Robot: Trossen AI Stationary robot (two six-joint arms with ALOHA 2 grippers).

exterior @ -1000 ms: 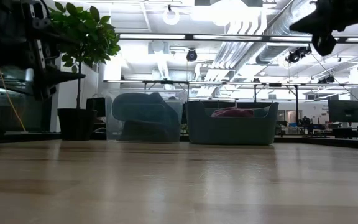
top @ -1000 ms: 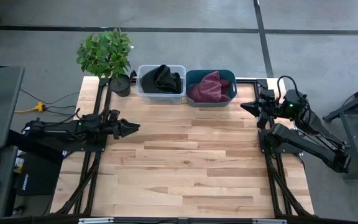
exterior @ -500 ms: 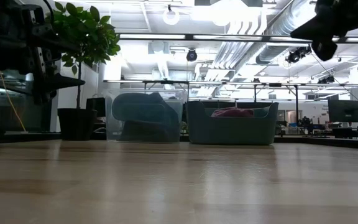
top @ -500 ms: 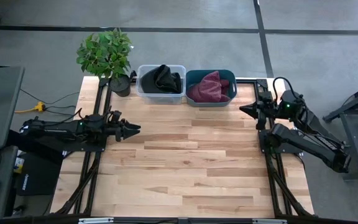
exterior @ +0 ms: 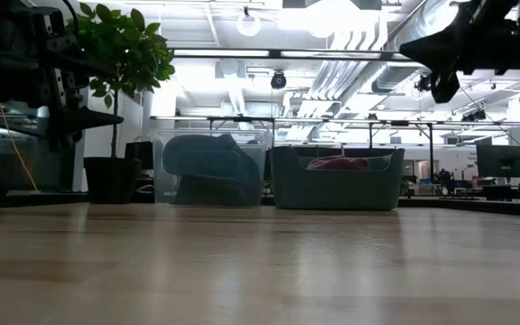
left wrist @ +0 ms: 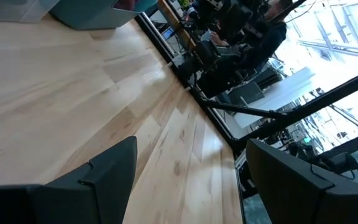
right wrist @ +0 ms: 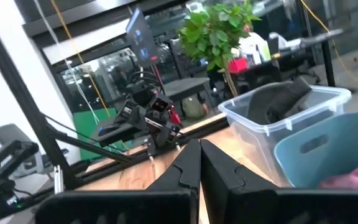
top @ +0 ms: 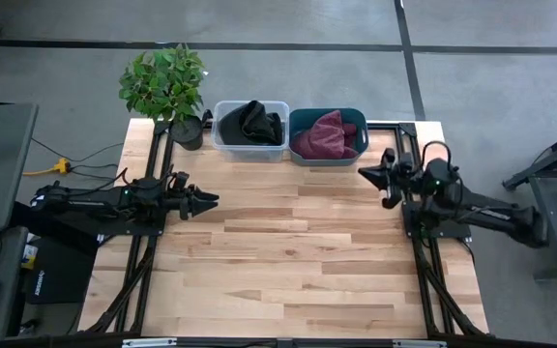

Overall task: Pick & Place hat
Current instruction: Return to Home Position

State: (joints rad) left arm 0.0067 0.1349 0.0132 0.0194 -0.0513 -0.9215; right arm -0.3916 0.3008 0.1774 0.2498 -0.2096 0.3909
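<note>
We see the maroon cloth (top: 325, 135) lying in the blue bin (top: 299, 117) at the surface's (top: 298, 253) far edge. The left end effector (top: 204, 201) hovers with fingers apart, the right end effector (top: 367, 174) with fingers together.

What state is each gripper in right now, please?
Left gripper: open, holding nothing.
Right gripper: closed, holding nothing.

We note bright, even overhead light; ceiling lamps (exterior: 332, 13) glare in the low view; near tabletop (exterior: 260, 271) blurred; shadows faint.
</note>
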